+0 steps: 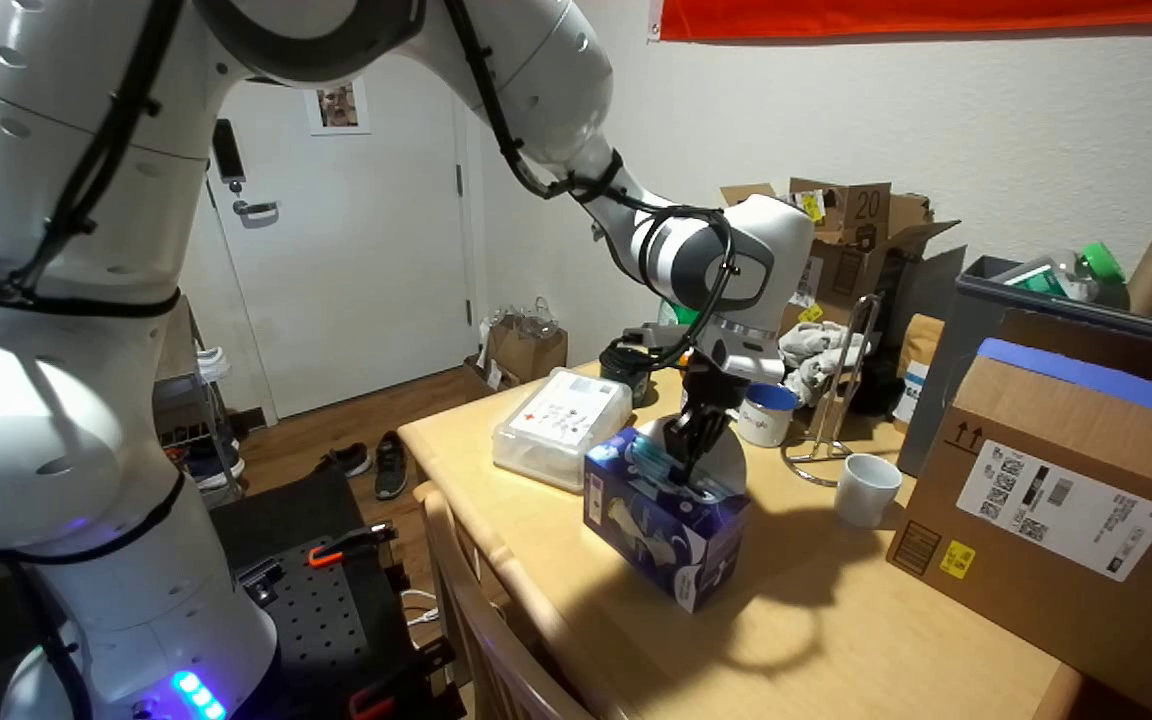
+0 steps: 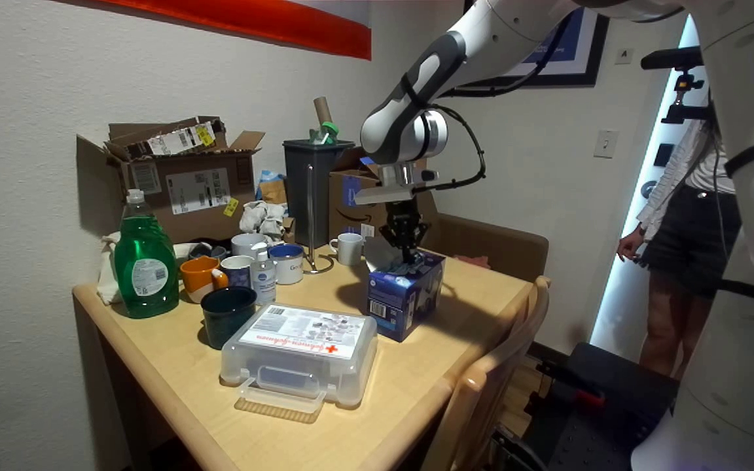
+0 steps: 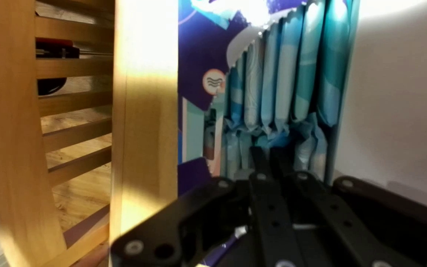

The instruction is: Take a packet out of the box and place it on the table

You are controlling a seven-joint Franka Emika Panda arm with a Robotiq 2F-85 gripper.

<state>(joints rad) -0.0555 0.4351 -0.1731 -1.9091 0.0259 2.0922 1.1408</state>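
Observation:
The box (image 1: 651, 530), a dark blue-purple carton, stands on the light wooden table (image 1: 836, 650); it also shows in an exterior view (image 2: 387, 307). Its top is torn open and its white flap (image 3: 391, 111) stands up. Rows of light blue packets (image 3: 287, 70) fill it in the wrist view. My gripper points down into the opening in both exterior views (image 1: 684, 472) (image 2: 408, 256). In the wrist view its fingertips (image 3: 271, 150) are nearly together among the packets, with a thin bluish strip of a packet (image 3: 278, 139) between them. The grip's lower part is hidden.
A clear first-aid case (image 1: 561, 428) stands beside the box. Mugs (image 1: 868, 490), a metal stand (image 1: 831, 440) and a green soap bottle (image 2: 146, 261) are on the table. A large cardboard box (image 1: 1066, 520) and a wooden chair (image 1: 496, 630) border it.

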